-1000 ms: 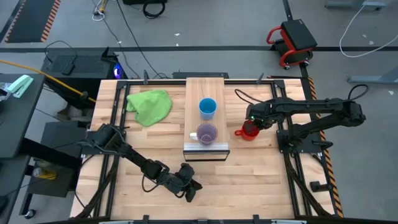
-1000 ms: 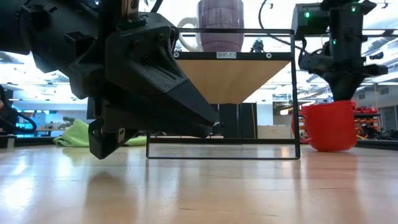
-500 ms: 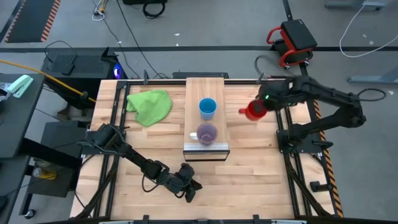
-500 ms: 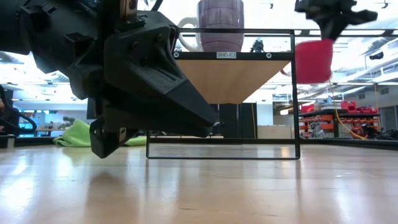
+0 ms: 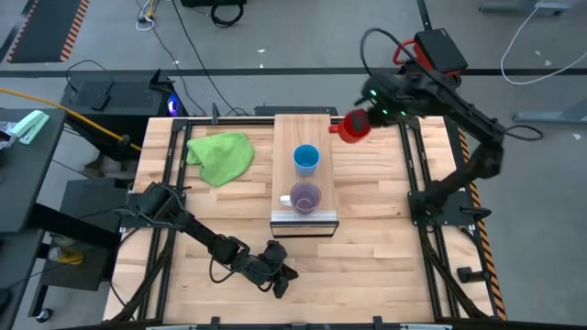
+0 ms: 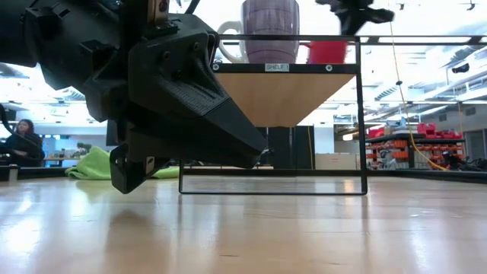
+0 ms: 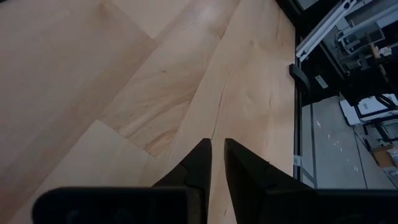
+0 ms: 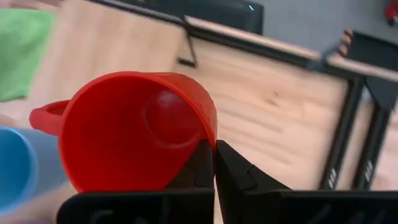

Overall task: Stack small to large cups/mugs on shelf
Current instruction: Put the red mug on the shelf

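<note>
High view: your right gripper [image 5: 367, 117] pinches red mug [image 5: 353, 126] by rim, now lifted off table and swung to shelf [image 5: 287, 133] far corner; blue cup [image 5: 306, 159] and purple cup [image 5: 304, 196] sit on shelf.

Low view: mug [image 6: 327, 52] now at shelf-top height.

Right wrist view: fingers clamp mug wall [image 8: 134, 134].

Left wrist view: left gripper [image 7: 217, 163] near-closed, empty, parked over bare table. You're mid-carry; placement next.

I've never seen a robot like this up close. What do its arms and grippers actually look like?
Both arms are dark, jointed and slim, with cables running along them. The right arm shows small green lights near its wrist. Each ends in a gripper, left gripper and right gripper, with two black, wedge-shaped fingers tapering to narrow tips.
</note>
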{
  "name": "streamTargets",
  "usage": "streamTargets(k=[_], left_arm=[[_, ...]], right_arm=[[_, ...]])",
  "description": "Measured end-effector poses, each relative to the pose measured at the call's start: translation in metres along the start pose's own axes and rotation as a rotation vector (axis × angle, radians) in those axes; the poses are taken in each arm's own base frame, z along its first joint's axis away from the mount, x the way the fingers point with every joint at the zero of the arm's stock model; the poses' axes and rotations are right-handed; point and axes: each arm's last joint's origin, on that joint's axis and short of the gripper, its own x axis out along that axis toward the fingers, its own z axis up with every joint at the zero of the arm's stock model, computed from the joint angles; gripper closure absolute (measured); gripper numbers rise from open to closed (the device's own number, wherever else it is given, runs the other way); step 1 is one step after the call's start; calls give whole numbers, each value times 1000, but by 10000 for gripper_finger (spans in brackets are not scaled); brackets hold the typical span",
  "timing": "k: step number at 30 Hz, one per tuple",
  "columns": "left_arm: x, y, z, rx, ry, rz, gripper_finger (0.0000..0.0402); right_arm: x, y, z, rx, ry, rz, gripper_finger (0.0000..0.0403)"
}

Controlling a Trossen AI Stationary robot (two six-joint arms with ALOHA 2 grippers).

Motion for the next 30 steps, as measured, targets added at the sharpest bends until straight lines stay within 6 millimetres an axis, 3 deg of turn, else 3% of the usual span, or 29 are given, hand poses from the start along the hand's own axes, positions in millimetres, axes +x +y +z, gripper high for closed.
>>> streamTargets(k=[7, 13, 21, 30], left_arm=[[0, 0, 0, 0, 0, 0, 350], [0, 0, 0, -1, 0, 0, 349], [0, 0, 0, -1, 0, 2, 353], [0, 1, 0, 2, 2, 7, 354]], right_arm=[[8, 36, 44, -70, -20, 73, 401], [32, 60, 65, -102, 14, 102, 401], [67, 74, 79, -80, 94, 103, 401], [82, 84, 86, -60, 119, 186, 401]])
